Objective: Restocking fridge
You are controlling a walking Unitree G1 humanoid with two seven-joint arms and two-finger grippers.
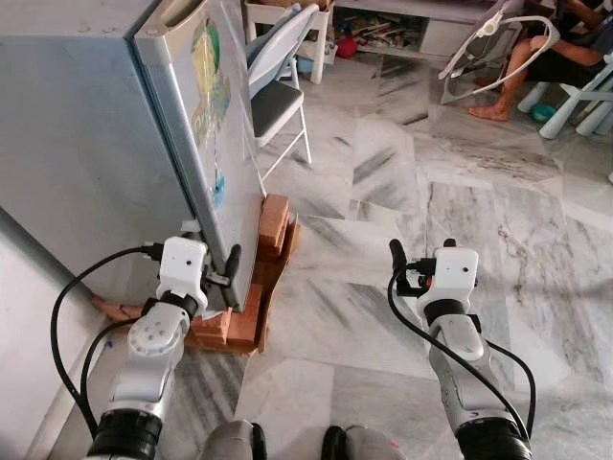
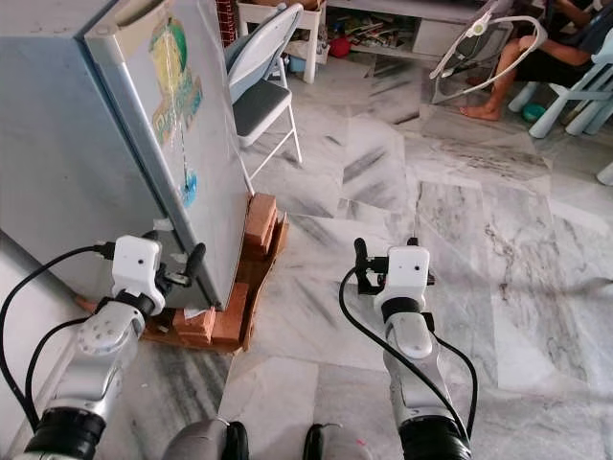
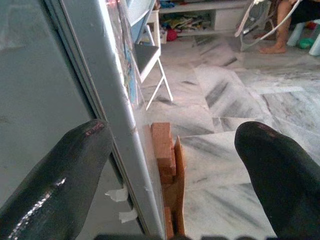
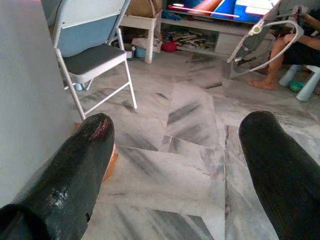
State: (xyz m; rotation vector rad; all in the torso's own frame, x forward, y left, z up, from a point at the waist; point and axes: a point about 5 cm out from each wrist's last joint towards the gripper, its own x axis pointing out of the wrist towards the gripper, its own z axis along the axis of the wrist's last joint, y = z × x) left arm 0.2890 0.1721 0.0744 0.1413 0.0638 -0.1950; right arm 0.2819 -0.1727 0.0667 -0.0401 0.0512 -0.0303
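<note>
Ahead in the eye views, the fridge [image 1: 115, 134] stands shut on bricks [image 1: 270, 230] at the left, while in the wrist views the left hand [image 3: 170, 165], fingers apart, straddles its door edge and the right hand [image 4: 175, 165] gapes over the floor [image 4: 190, 130].

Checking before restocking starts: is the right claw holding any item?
No, the right claw is open and holds nothing, hovering over the grey-veined marble floor.

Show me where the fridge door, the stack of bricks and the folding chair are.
fridge door [image 1: 222, 144], left eye view, on its stickered front face.
stack of bricks [image 1: 273, 218], left eye view, on the top brick.
folding chair [image 2: 257, 103], right eye view, on the grey seat.
</note>
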